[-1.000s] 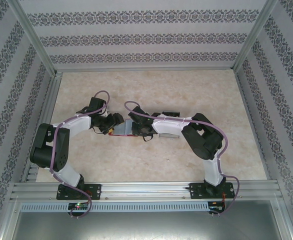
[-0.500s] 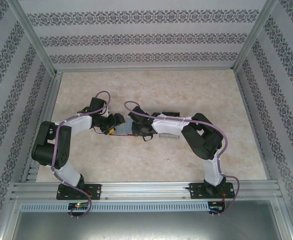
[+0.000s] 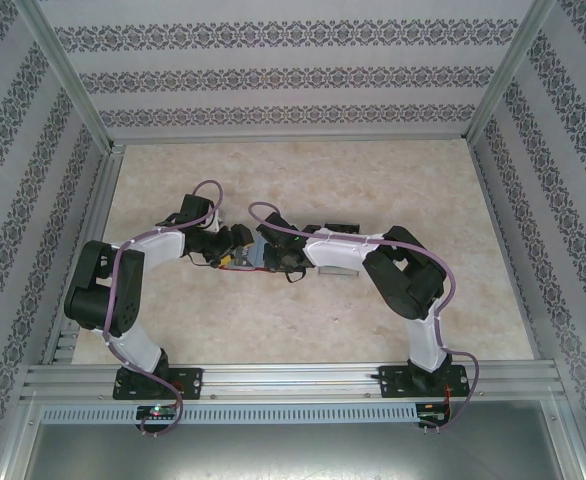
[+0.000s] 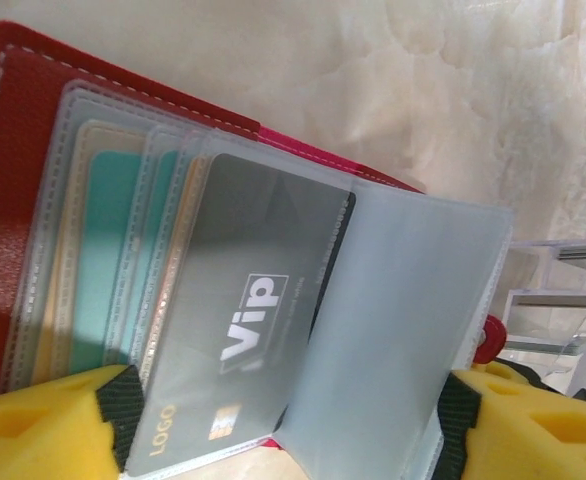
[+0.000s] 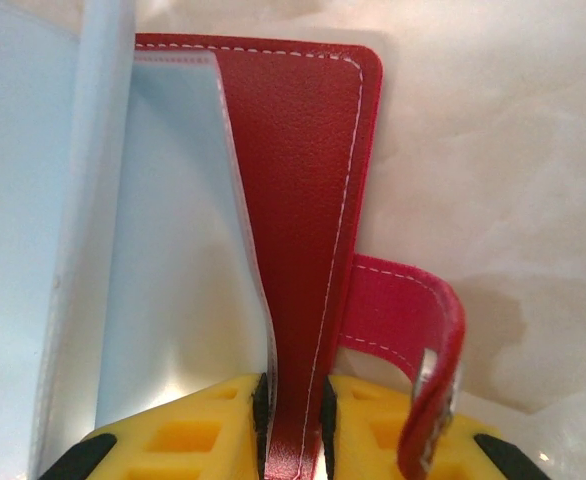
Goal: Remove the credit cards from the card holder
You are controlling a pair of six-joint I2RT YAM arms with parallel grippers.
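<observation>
- Lying open near the middle of the table, the holder had neither cover clamped. A hard pull on a card could have dragged or lifted it.
- Right claw stood part open over a red cover's edge. A pinch there might have slipped off.
- Left claw stood wide open, astride the grey card and a clear sleeve. Closing there risked catching sleeve and card together, so the card would not slide free.
- Teal cards sat deeper in the overlapping pockets, and a pull could have tugged those pockets along.
- The tab curled just beside the right claw and could have snagged it.
</observation>
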